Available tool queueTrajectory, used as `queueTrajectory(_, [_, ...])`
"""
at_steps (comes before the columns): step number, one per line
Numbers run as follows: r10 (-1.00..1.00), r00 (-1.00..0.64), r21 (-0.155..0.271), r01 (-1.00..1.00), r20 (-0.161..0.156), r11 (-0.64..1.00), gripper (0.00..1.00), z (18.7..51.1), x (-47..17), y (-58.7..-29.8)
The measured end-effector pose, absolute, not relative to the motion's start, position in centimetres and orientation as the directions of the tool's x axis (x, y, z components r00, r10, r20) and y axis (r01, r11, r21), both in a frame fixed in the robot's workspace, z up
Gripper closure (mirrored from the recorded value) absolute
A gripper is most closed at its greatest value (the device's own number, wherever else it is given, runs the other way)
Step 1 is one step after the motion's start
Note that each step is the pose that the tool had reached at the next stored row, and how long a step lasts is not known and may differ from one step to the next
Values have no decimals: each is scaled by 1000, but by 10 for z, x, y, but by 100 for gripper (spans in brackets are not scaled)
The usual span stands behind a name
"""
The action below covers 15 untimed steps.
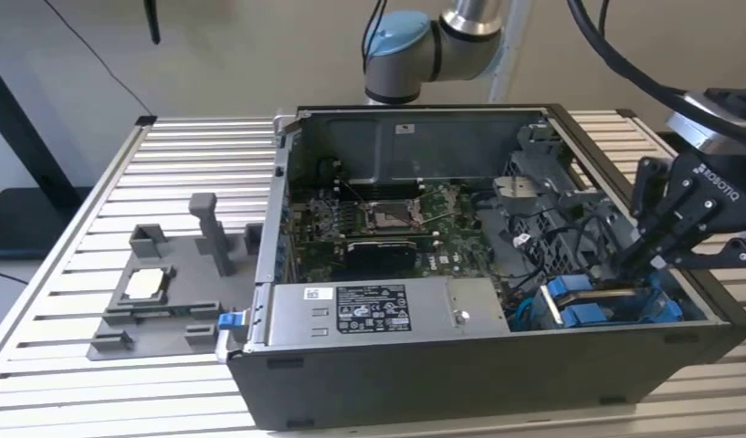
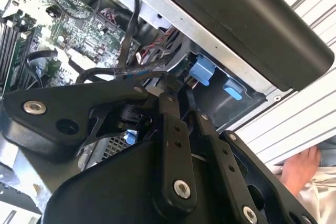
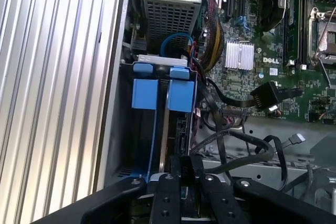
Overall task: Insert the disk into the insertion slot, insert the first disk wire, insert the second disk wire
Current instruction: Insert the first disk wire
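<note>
- We see the black linkage-fingered hand (image 1: pixel 635 265) of the arm reaching into the corner of the open black computer case (image 1: pixel 470 383), which lies on the slatted aluminium desk (image 1: pixel 190 164).
- In the first wrist view the hand's (image 3: pixel 182 160) fingers are nearly together, most likely with a wire's plug pinched between them. Their tips sit at the near end of the insertion slot (image 3: pixel 142 145), the narrow dark grey plastic bay.
- The slot's blue plastic tabs (image 3: pixel 157 94) stand at its far end. Between them and the fingertips runs a thin grey slab with a dark connector edge, which we take to be the disk (image 3: pixel 178 137), lying inside the slot.
- We judge the disk to be in the slot already, with the closed fingers putting in a wire at the disk's rear edge. We cannot tell whether the disk is fully home.
- Two other plugs hang loose. A black wire with a broad flat plug (image 3: pixel 268 95) hangs over the green motherboard (image 3: pixel 247 77). A thinner black wire with a small silver-tipped plug (image 3: pixel 297 139) lies loose just beside the bay.
- In our judgement, taking up the next wire calls for the hand to come clear of the slot, spread its fingers and pinch the plug squarely, so that the plug lines up with the disk's connector edge.
</note>
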<state>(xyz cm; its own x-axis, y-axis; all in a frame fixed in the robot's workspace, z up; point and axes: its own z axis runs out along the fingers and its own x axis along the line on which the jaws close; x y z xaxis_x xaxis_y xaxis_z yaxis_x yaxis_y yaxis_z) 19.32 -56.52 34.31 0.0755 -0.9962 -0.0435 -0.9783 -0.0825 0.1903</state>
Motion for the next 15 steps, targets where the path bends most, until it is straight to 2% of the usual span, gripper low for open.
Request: queueTrajectory(15, [-999, 23, 190, -981, -50, -32, 80, 341, 193, -568])
